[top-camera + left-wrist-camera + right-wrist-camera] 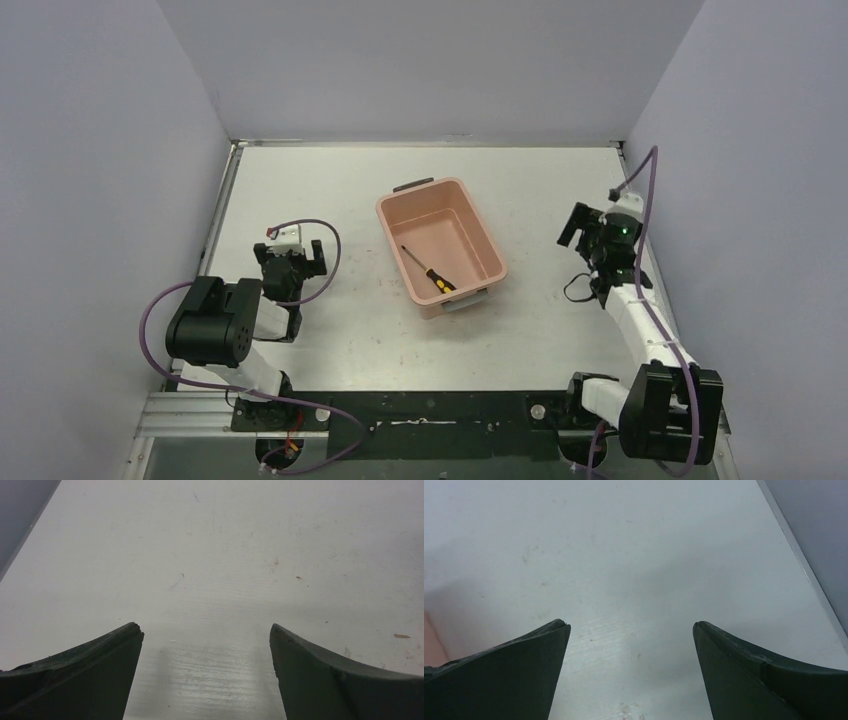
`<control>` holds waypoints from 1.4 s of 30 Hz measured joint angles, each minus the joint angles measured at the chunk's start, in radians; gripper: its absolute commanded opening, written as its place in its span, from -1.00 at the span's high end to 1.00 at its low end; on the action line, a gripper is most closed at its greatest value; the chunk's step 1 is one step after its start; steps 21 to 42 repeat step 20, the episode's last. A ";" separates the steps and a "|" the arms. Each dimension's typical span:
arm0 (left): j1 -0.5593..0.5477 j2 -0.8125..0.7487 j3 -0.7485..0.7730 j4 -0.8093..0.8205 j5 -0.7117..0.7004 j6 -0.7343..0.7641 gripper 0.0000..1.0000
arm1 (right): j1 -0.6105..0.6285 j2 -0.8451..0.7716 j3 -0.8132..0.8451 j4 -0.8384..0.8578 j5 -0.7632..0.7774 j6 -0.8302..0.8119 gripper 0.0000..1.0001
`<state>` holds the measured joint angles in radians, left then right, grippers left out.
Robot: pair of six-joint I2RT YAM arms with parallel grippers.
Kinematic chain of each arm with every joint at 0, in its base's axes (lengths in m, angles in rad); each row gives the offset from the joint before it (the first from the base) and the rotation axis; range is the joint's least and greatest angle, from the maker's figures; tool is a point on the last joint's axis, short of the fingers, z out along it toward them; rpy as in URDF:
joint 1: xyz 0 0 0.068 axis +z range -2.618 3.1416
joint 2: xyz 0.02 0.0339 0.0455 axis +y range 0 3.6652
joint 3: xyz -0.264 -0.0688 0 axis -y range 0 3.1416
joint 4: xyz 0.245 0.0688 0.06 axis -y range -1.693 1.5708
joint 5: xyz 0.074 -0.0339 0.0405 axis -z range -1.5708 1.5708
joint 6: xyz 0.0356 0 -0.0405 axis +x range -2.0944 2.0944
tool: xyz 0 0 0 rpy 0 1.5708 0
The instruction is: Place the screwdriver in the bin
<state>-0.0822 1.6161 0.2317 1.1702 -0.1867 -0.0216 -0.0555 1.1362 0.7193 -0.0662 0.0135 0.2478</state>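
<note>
The salmon-pink bin (482, 229) stands in the middle of the table, its grey handles at the far and near short ends. The screwdriver (429, 268), with a thin dark shaft and black-and-yellow handle, lies flat on the bin's floor, handle toward the near end. My left gripper (290, 250) is open and empty over bare table to the left of the bin; in the left wrist view (206, 630) only table shows between its fingers. My right gripper (590, 228) is open and empty to the right of the bin; in the right wrist view (631, 626) it is over bare table.
Grey walls enclose the table on the left, back and right. The table's right edge strip (804, 565) runs close beside the right gripper. A sliver of the bin (430, 645) shows at the left edge of the right wrist view.
</note>
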 measured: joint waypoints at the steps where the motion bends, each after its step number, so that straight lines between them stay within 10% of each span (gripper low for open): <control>1: 0.000 0.000 0.000 0.000 0.000 0.000 -0.94 | -0.032 -0.013 -0.065 0.045 -0.006 0.007 -1.00; 18: 0.000 0.000 0.000 0.000 0.000 0.000 -0.94 | -0.076 -0.048 -0.554 0.705 -0.022 0.012 -1.00; 42: 0.000 0.000 0.000 0.000 0.000 0.000 -0.94 | -0.076 -0.048 -0.557 0.731 -0.022 0.012 -1.00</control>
